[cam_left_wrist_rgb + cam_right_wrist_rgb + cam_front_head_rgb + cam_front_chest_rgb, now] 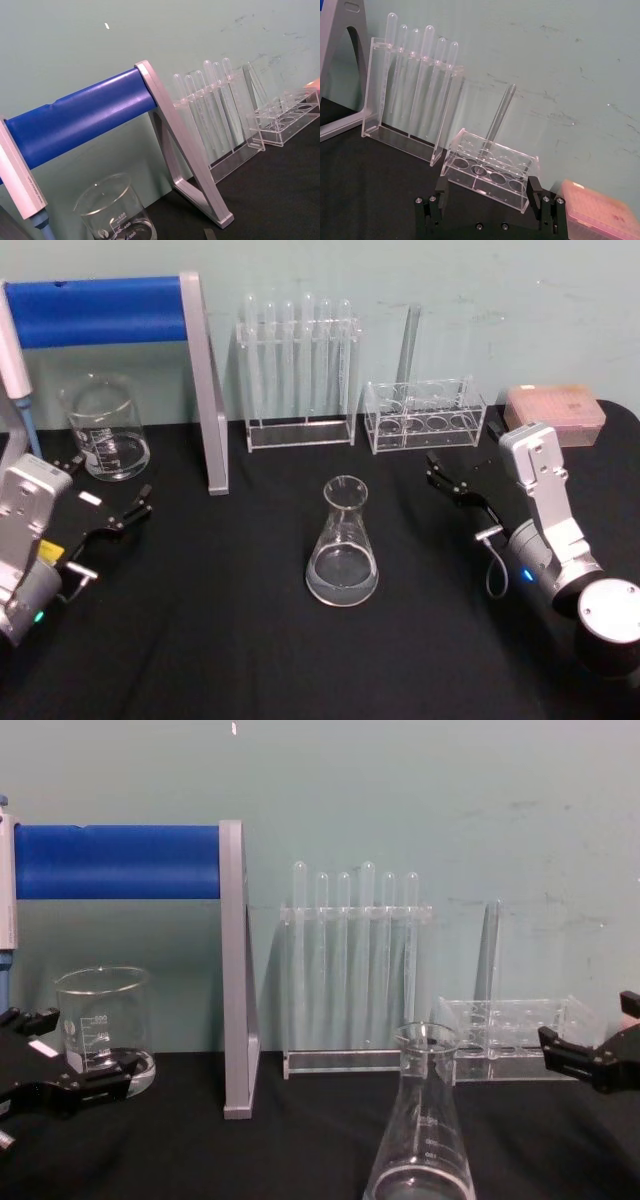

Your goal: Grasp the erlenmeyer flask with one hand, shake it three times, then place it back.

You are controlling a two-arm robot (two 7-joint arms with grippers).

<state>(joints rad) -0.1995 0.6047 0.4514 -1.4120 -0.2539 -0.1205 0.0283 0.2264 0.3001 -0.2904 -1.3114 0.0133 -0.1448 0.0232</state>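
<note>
Flask stands untouched mid-worktop; right pincer gapes wide and empty, left pincer likewise idle, so approach and grasp at the neck come next.

Soft, even light is falling from above, and nothing is casting a hard shadow. To the left of my right gripper, the erlenmeyer flask is catching pale glints on its glass. The black table beneath my grippers is showing matte, without glare. The head view is looking slightly soft.
</note>
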